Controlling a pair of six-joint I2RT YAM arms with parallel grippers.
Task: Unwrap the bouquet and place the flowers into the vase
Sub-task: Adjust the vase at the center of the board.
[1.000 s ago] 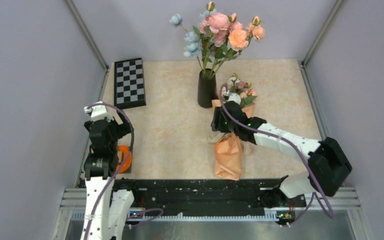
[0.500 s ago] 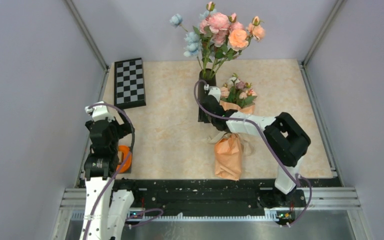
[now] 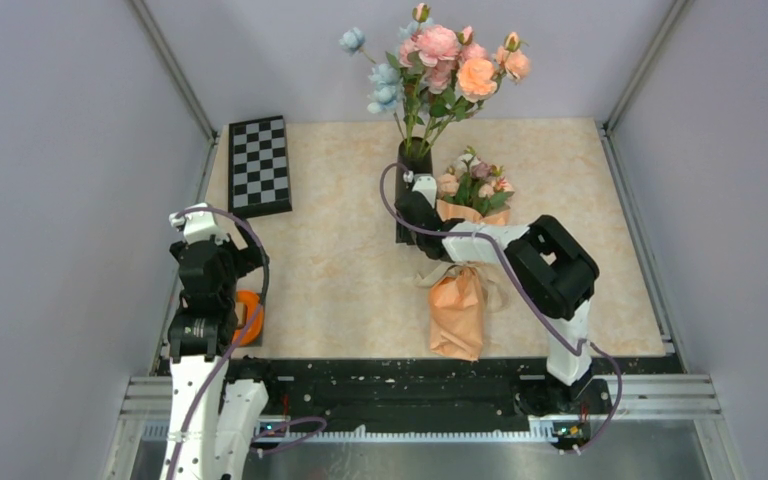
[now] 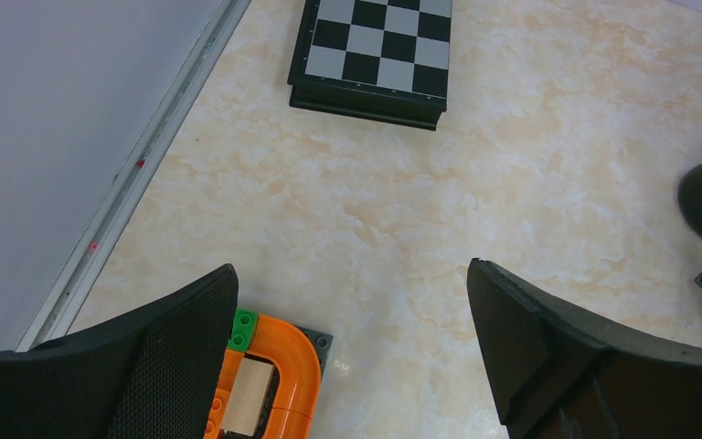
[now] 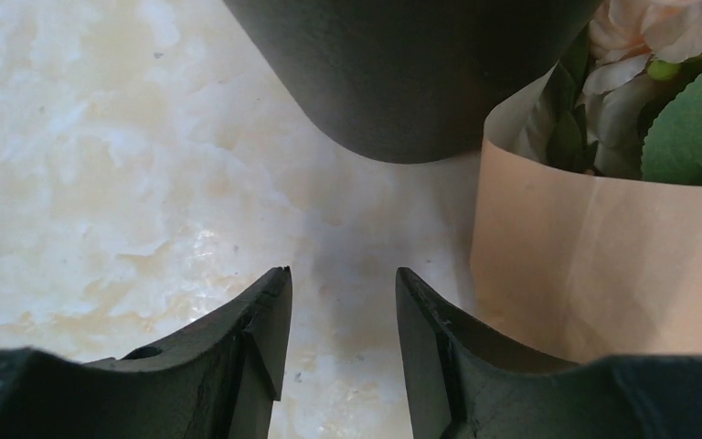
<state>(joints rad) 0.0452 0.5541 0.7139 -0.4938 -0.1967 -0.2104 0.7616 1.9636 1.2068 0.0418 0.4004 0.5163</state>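
Far left of the vase (image 3: 413, 190) a checkerboard (image 3: 259, 165) is laid; the vase is filled by a tall bunch (image 3: 440, 60); the bouquet (image 3: 457, 310) is laid just right of it; the right gripper (image 5: 340, 279) is held half open at its foot, empty; the left gripper (image 4: 352, 274) is spread wide, empty.

1. from above, you lose the lower part of the vase (image 3: 409, 160): the right arm (image 3: 480, 240) lies across it.
2. your right wrist view cuts the vase at the top edge, so only its base shows.
3. there the bouquet (image 5: 594, 265) runs off the right edge, and its flowers (image 5: 640, 37) are blurred and clipped.
4. your left wrist view crops the chessboard (image 4: 375, 46) at the top and leaves the vase as a dark sliver at the right edge.
5. the orange block (image 4: 279, 366) is partly behind a finger (image 4: 146, 366) of the left gripper (image 4: 352, 267).
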